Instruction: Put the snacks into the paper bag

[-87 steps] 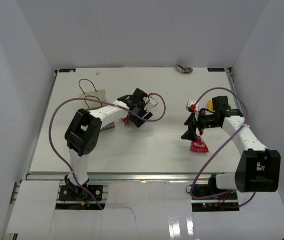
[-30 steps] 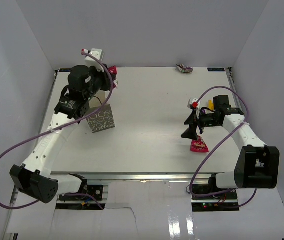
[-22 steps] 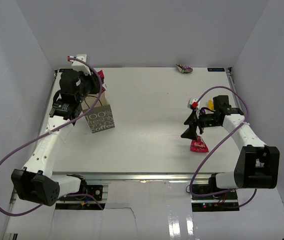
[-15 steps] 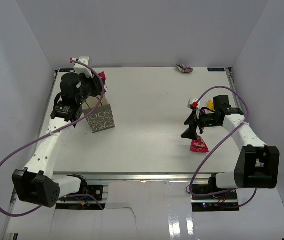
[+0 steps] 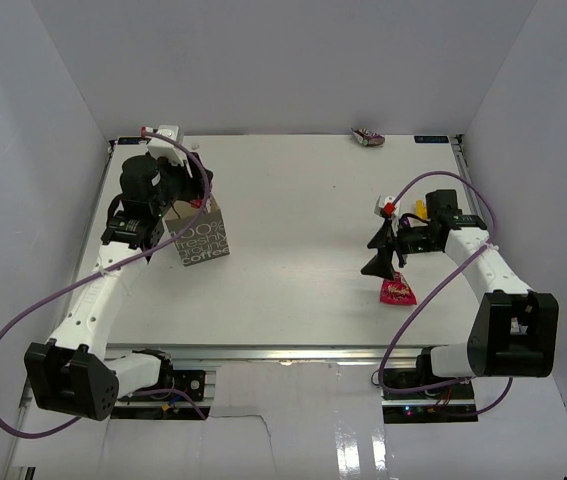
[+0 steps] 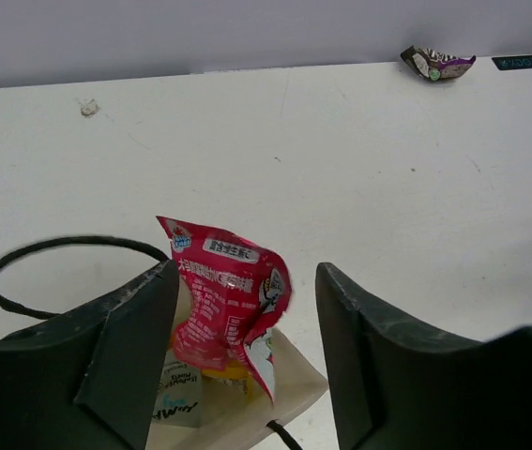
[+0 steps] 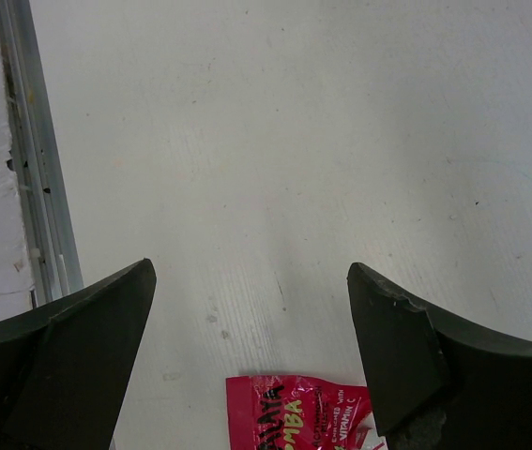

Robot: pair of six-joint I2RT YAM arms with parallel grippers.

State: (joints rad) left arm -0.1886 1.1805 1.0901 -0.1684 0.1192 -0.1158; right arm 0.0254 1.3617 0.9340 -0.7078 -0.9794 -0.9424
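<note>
The grey-brown paper bag (image 5: 201,238) stands at the left of the table, and my left gripper (image 5: 195,192) hangs just over its mouth. In the left wrist view the gripper (image 6: 247,272) is open. A pink-red snack packet (image 6: 223,305) stands in the bag's tan mouth (image 6: 296,372), leaning against the left finger (image 6: 125,347) and apart from the right one. A yellow packet (image 6: 211,373) and a pale one (image 6: 179,401) lie below it inside. At the right, my right gripper (image 5: 378,266) (image 7: 251,272) is open above a magenta-red packet (image 5: 397,291) (image 7: 298,412) lying flat on the table.
A purple packet (image 5: 368,137) (image 6: 437,64) lies at the table's back edge. A black cord handle (image 6: 50,246) loops out from the bag on the left. A bit of yellow (image 5: 419,209) shows beside the right wrist. White walls enclose the table on three sides.
The left arm swung from the table's middle to the bag and rose over its mouth with the pink-red packet. Its jaws have just opened. The right arm has not moved.
</note>
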